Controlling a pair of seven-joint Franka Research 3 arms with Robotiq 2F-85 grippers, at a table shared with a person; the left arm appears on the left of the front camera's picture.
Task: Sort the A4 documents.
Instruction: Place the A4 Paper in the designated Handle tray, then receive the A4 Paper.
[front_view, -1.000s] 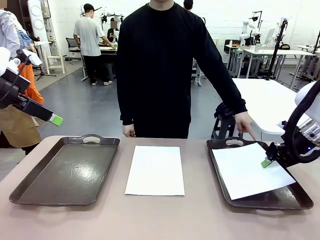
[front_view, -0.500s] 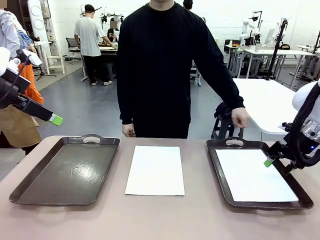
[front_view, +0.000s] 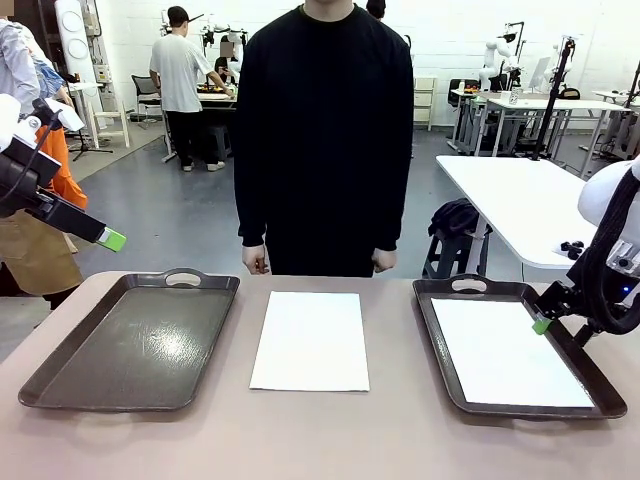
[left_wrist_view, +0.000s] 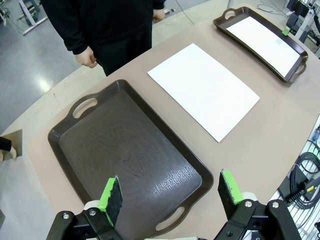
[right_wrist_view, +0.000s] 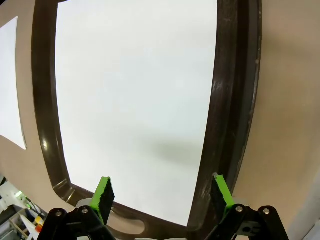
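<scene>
A4 documents (front_view: 310, 340) lie on table (front_view: 320, 440) and in tray (front_view: 436, 340), left gripper (left_wrist_view: 171, 189) and right gripper (right_wrist_view: 161, 187) jaws released.

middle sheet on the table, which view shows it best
Front view: the middle sheet lies whole and square-on. The left wrist view shows it whole but angled; the right wrist view catches just a strip.

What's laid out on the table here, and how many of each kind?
Dark brown trays: 2 (left tray, right tray)
White A4 sheets: 2 (middle sheet, sheet in the right tray)
Total: 4
</scene>
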